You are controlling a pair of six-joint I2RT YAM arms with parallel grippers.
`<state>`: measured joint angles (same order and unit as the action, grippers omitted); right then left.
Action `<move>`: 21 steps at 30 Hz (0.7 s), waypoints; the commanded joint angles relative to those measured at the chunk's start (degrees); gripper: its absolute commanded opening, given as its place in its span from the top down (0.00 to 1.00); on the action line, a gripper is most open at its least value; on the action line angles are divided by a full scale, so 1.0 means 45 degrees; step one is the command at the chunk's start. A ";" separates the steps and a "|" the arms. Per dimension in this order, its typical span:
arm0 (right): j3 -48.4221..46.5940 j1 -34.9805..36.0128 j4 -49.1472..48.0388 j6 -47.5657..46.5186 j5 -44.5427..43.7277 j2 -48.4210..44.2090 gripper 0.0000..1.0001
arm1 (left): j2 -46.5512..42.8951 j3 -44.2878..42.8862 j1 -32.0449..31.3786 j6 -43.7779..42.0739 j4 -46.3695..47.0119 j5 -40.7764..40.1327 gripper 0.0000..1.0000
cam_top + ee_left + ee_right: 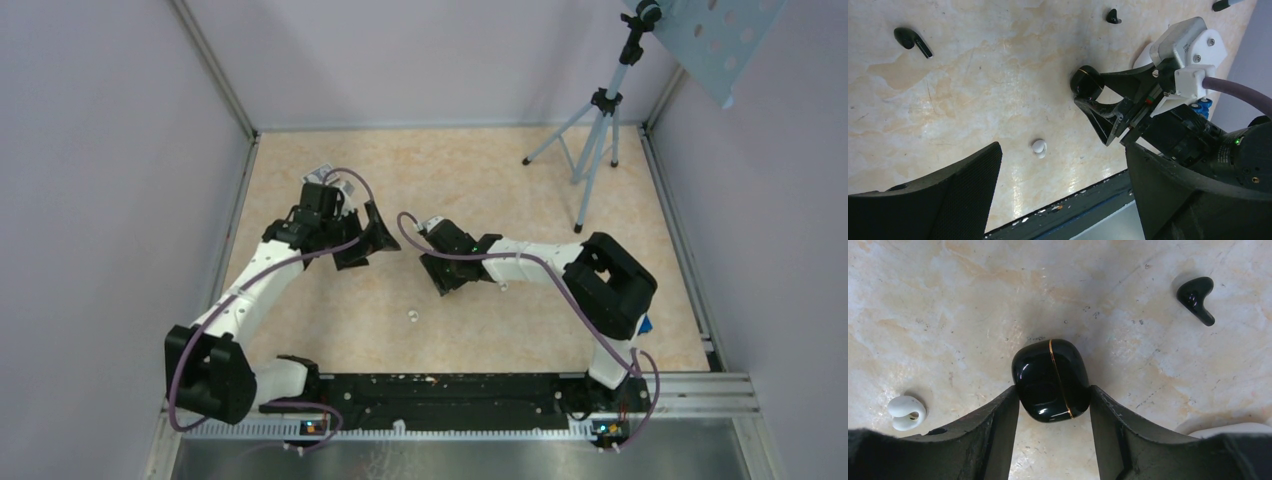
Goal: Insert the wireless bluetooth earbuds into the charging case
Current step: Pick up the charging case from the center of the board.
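Nothing is seated yet: the right gripper (1054,390) is half open around a shut black case (1048,372), the white case (1235,430) is lying just beside it, the left gripper (1062,150) is hanging wide open, and a white earbud (907,411) is lying loose on the table (948,300).

Glossy black with a thin gold seam line: small rounded case (1050,380). Cream, marbled with pale orange patches: tabletop (948,300). Plain white for the clip-shaped earbud (906,412) on the near side, shiny black for the stemmed earbud (1196,299).

left claw (1060,155) spread wide; right claw (1054,392) half open around black case (1050,370).
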<state>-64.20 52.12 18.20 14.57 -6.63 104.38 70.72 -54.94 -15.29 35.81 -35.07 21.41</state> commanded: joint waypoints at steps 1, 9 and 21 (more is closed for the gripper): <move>-0.0100 0.0191 -0.0269 0.0016 -0.0210 0.0099 0.48 | 0.0574 -0.0189 0.0126 -0.0196 0.0009 0.0525 0.01; 0.0048 0.0188 -0.0425 0.0061 -0.0149 -0.0031 0.42 | 0.1362 0.0208 0.0336 0.0394 0.0067 0.1536 0.01; 0.0161 -0.0117 -0.0274 -0.0912 0.0332 -0.0122 0.37 | 0.1070 0.0667 0.0583 0.0571 0.0626 0.2432 0.01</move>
<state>-64.16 51.94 17.50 13.26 -5.72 104.38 77.19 -52.80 -13.10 37.95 -34.87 30.17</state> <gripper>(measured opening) 0.620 0.987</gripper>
